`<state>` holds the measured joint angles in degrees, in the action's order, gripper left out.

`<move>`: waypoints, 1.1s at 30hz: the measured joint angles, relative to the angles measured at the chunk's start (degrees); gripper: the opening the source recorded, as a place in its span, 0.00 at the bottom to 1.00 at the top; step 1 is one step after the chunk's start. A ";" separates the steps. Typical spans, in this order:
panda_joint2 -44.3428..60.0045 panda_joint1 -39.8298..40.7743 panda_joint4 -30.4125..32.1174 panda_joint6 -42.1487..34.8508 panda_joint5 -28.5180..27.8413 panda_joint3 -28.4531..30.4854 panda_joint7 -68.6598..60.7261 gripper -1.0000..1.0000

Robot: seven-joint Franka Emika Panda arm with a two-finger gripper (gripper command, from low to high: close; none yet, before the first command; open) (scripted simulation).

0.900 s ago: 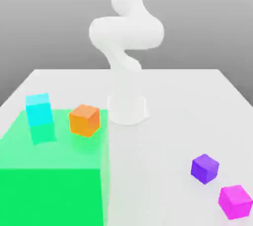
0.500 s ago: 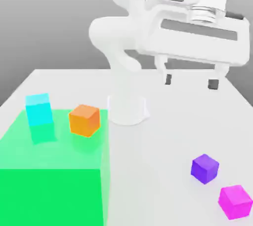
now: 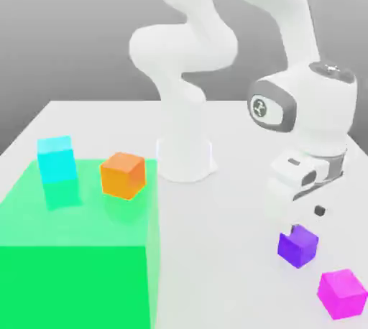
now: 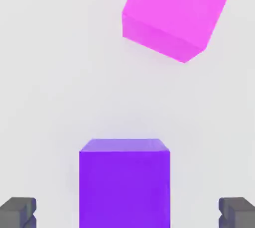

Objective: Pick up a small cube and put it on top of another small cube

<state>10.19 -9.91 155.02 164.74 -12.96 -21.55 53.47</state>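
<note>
The small purple cube (image 3: 298, 246) rests on the white table at the exterior view's right front. My gripper (image 3: 305, 221) hangs just above it, open, with nothing held. In the hand view the purple cube (image 4: 124, 182) sits midway between my two dark fingertips (image 4: 17, 212), which stand wide apart on either side of it without touching; the gripper (image 4: 127, 213) is centred over it. A magenta-pink cube (image 3: 343, 293) lies a short way from the purple one, nearer the front edge, and shows beyond it in the hand view (image 4: 177, 10).
A large green block (image 3: 72, 263) fills the exterior view's left front. An orange cube (image 3: 123, 174) and a cyan cube (image 3: 56, 159) are on it. The arm's white base (image 3: 185, 159) stands at the table's middle back.
The hand came into view high up, then swung down and toward the front right. It now hovers just over the purple cube. No cube has moved.
</note>
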 joint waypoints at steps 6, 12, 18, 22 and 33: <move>7.49 -6.82 -1.63 5.48 -8.83 8.83 6.61 0.50; 8.46 -7.88 -1.81 6.25 -10.02 10.12 7.53 0.00; 4.25 -4.01 -0.95 3.20 -4.87 5.08 3.73 0.00; -0.68 -1.18 0.22 -0.33 1.63 0.80 -1.18 0.00; -10.49 8.84 -7.82 -21.75 -1.67 5.39 15.90 0.00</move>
<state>-0.31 -1.07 147.20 142.99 -14.63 -16.15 69.37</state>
